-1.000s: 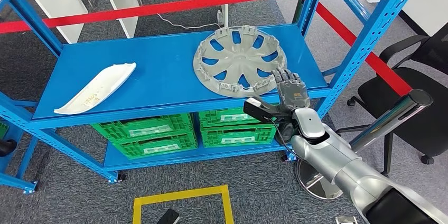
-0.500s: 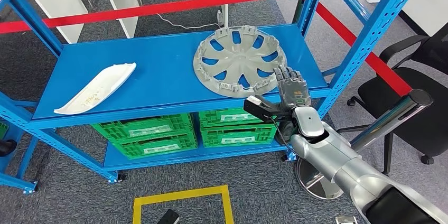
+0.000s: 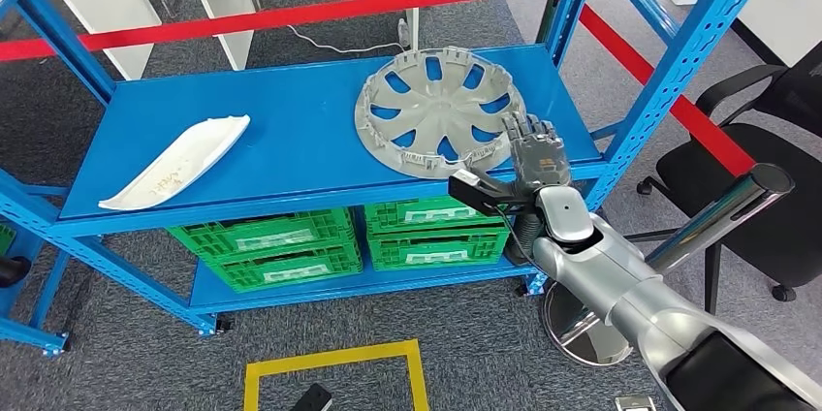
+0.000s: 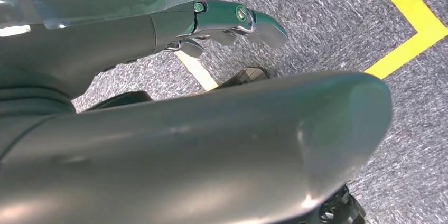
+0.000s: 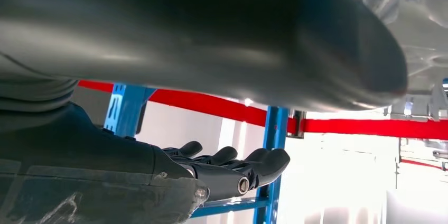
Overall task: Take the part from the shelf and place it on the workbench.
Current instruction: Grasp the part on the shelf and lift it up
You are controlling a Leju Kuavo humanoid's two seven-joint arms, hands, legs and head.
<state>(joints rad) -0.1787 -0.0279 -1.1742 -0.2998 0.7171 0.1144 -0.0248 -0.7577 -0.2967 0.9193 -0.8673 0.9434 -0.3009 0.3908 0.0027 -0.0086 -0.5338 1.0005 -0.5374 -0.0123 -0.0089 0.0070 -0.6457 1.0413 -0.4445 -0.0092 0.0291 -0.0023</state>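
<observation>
A grey wheel cover (image 3: 438, 110) lies flat on the blue shelf (image 3: 291, 135), toward its right end. A long white curved part (image 3: 177, 162) lies at the shelf's left front. My right hand (image 3: 528, 161) is at the shelf's front edge, just right of the wheel cover's near rim, fingers stretched out and apart, thumb (image 3: 477, 189) pointing left below the shelf edge; it holds nothing. The right wrist view shows the dark fingers (image 5: 232, 161) straight, with the wheel cover's rim (image 5: 422, 39) close by. My left hand (image 4: 232, 18) hangs over the carpet, its fingers only partly seen.
Blue uprights (image 3: 669, 72) frame the shelf's right end. Red barrier tape (image 3: 291, 15) runs behind the shelf. Green crates (image 3: 339, 241) sit on the lower level. A black office chair (image 3: 766, 169) stands to the right. Yellow floor tape (image 3: 334, 372) marks the carpet.
My right hand has edged forward and slightly right along the shelf's front edge, closer to the wheel cover's rim. The parts on the shelf have not moved.
</observation>
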